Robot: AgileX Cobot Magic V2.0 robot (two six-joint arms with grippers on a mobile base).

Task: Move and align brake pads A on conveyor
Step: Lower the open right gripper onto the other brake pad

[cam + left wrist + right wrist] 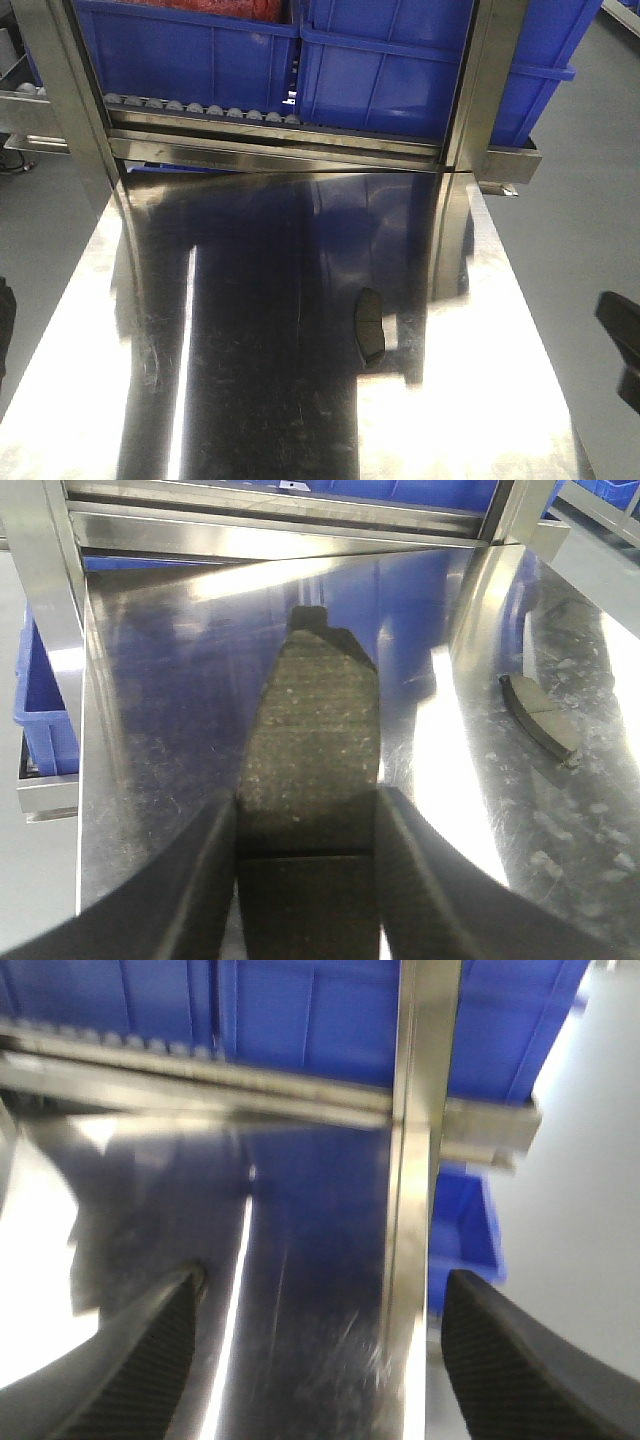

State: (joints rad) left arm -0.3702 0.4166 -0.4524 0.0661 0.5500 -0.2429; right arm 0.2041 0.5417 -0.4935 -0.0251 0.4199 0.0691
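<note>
— What do we see in the bins?

— Two blue bins sit across the top of the front view, on a roller rack (200,105). The left blue bin (190,55) holds something red, caught only at the upper edge of the frame, and we cannot tell what it is. The right blue bin (400,70) shows us just its wall, so its contents are hidden.

— And the pads?

— Our left gripper (308,810) has its fingers (200,880) clamped on the held brake pad (310,710). It points away up the middle of the left wrist frame, and its groove shows low between the fingers. The loose brake pad (372,325) lies flat on the steel tabletop (260,400), right of centre in the front view and at the right of the left wrist frame. It is well apart from the held one.

— The other arm?

— Our right gripper (320,1360) is blurred, yet its fingers (130,1360) stand wide apart with steel showing between them.
</note>
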